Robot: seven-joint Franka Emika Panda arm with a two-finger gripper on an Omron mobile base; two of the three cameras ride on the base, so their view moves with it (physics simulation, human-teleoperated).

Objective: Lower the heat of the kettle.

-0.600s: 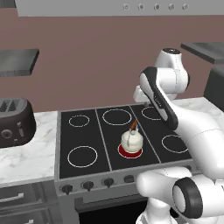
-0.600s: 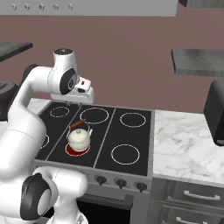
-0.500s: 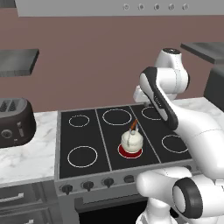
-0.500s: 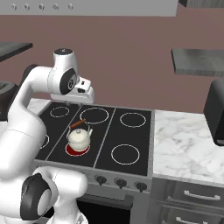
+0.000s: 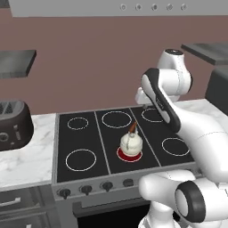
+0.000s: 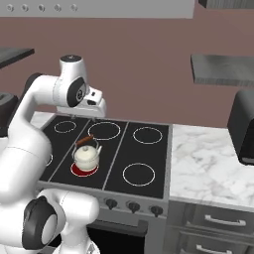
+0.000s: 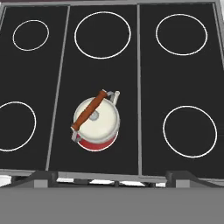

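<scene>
The small cream-white kettle (image 5: 130, 143) (image 6: 85, 156) (image 7: 96, 121), with a reddish-brown handle, stands upright on the front middle burner (image 7: 95, 145), which glows red beneath it. My gripper (image 5: 145, 106) (image 6: 83, 116) (image 7: 111, 178) hangs high over the front of the stovetop (image 7: 179, 78), above and in front of the kettle and not touching it. In the hand view its two dark fingertips (image 7: 40, 177) stand far apart at the bottom edge, open with nothing between them. A row of dark knobs (image 5: 84, 189) (image 6: 133, 206) runs along the stove's front panel.
A dark toaster (image 5: 13, 125) sits on the marble counter (image 5: 26, 156) left of the stove. A dark appliance (image 6: 243, 130) stands on the counter (image 6: 208, 158) to the right. The other burners (image 7: 103, 35) carry nothing. Shelves (image 6: 223, 69) hang on the wall.
</scene>
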